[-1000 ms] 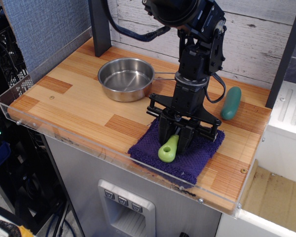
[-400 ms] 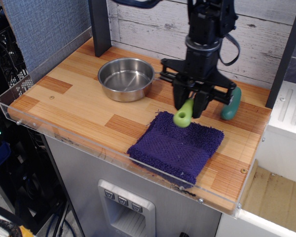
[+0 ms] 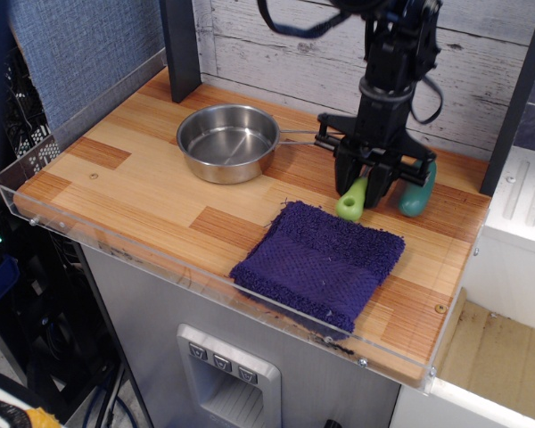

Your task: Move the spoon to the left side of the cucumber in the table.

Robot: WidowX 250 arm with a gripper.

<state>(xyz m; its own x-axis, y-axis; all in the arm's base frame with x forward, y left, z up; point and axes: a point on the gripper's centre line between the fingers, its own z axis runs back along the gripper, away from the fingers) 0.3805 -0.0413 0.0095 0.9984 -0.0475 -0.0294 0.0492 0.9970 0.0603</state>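
My gripper [image 3: 367,183] is shut on the spoon [image 3: 351,201], whose lime-green handle hangs down below the jaws; its grey head is hidden between them. The spoon is low over the wooden table [image 3: 143,187], just behind the purple cloth's far edge. The dark teal cucumber [image 3: 417,194] lies on the table right of the gripper, partly hidden behind its right finger. The spoon's handle is a short way left of the cucumber.
A steel pan [image 3: 227,143] stands at the back left, its thin handle reaching toward the gripper. A purple cloth [image 3: 321,261] lies at the front right. A clear acrylic rim [image 3: 187,267] edges the front. A dark post [image 3: 180,49] stands at the back left.
My gripper lifted the spoon off the purple cloth, carried it back and to the right, and now holds it lower, next to the cucumber.
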